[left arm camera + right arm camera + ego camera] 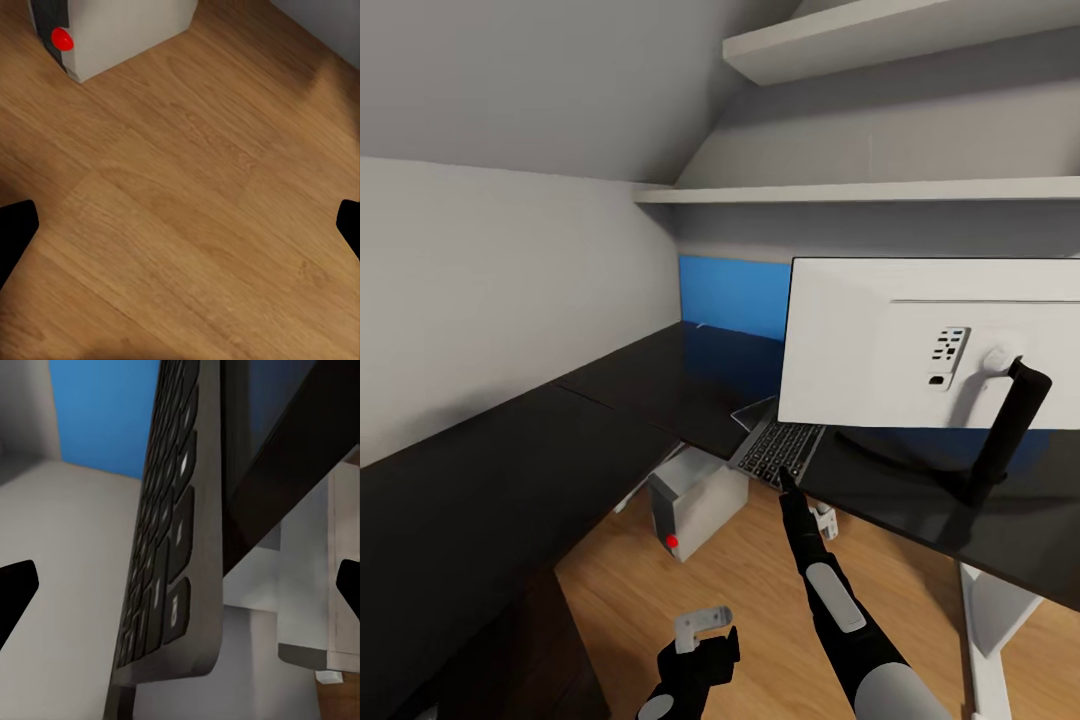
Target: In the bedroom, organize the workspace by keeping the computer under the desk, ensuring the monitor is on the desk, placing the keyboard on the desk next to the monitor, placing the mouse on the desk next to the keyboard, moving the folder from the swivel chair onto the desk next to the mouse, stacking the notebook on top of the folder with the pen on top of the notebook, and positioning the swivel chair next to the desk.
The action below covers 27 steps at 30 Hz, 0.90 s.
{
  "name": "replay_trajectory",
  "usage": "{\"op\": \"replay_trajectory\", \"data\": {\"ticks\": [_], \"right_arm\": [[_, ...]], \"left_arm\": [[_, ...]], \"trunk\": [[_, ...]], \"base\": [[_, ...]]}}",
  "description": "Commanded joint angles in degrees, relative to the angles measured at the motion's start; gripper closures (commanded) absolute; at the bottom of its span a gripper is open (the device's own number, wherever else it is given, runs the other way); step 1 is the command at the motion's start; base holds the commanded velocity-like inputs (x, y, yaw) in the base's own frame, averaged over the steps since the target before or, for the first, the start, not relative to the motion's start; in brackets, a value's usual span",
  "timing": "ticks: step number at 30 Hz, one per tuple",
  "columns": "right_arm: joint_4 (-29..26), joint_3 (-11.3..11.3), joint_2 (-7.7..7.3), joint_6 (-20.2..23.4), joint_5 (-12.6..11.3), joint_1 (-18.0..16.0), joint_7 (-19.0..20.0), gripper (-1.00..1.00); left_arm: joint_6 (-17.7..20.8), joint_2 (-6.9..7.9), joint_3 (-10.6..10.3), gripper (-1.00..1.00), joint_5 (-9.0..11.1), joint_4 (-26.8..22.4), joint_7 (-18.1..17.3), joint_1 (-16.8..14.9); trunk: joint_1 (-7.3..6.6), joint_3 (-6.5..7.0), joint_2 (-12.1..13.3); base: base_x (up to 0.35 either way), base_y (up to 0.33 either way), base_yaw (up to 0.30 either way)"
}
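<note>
Keyboard (778, 450) overhangs the bench (660, 390) edge; the right gripper (788, 484), fingers spread, reaches toward it. Next it must grasp and push it beside the monitor (880, 340).

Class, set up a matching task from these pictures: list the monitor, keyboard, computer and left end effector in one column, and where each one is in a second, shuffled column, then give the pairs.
Column 1:
1. monitor
2. keyboard
3. computer
4. left end effector

Column 2:
A. on the wooden floor, beneath the desk
B. over bare floor, open
C. standing on the desk, white back toward the camera
D. jutting past the desk edge, at the right arm's tip

Pairs: 1-C, 2-D, 3-A, 4-B
</note>
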Motion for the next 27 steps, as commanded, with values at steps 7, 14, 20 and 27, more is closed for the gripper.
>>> {"op": "replay_trajectory", "data": {"ticks": [7,14,20,27], "right_arm": [[0.2,0.3,0.06,-0.2,-0.6,0.0,-0.5,-1.0],[0.2,0.4,0.14,-0.2,-0.5,0.0,-0.7,-1.0],[0.2,0.6,0.25,0.8,-0.4,0.0,-0.7,-1.0],[0.1,0.6,0.26,1.5,-0.4,0.0,-0.7,-1.0]], "left_arm": [[0.2,0.02,-0.1,-1.0,0.4,-0.1,0.4,0.0],[0.2,0.02,-0.1,-1.0,0.4,-0.1,0.4,0.0],[0.2,0.02,0.0,-1.0,0.3,-0.1,0.4,0.0],[0.2,0.02,0.0,-1.0,0.3,-0.1,0.3,0.0]], "trunk": [[0.0,-0.05,0.0],[0.0,-0.05,0.0],[0.0,-0.05,0.0],[0.0,-0.05,0.0]], "base": [[0.008,0.0,0.0],[0.0,0.0,0.0],[0.0,0.0,0.0],[0.0,0.0,0.0]]}}
